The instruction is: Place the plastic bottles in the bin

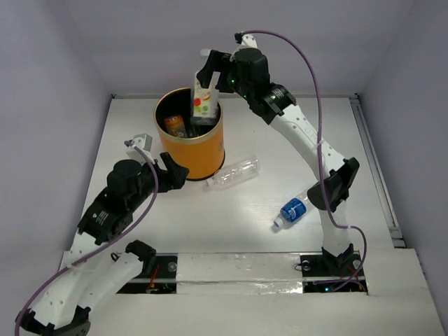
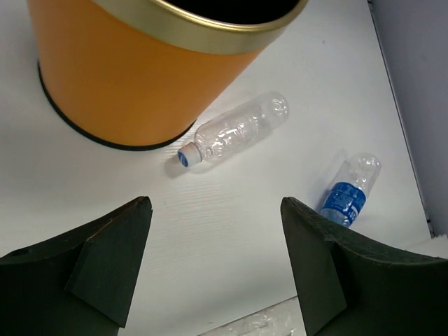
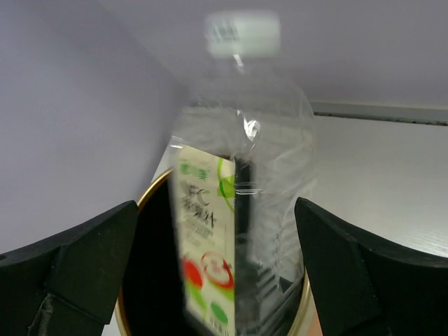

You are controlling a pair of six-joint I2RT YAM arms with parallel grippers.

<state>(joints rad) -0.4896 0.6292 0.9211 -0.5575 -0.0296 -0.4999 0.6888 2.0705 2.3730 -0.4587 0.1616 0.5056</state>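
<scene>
While the right gripper [image 1: 213,70] stands spread at the overhead view's top centre, the fruit-labelled bottle [image 3: 241,175] shows blurred between its fingers, touching neither, over the bin [image 1: 189,150]. Lower left, the left gripper [image 2: 213,259] is spread, empty; the clear bottle [image 2: 238,129] and blue-labelled bottle [image 2: 346,196] lie centre-right.

The white-shelled left arm with black joints [image 1: 105,217] is at 7 o'clock, its twin right arm [image 1: 308,140] at 3 o'clock. A thin purple cable [image 1: 317,98] loops over each; the wedge-shaped fingers [image 2: 105,266] are matt black.
</scene>
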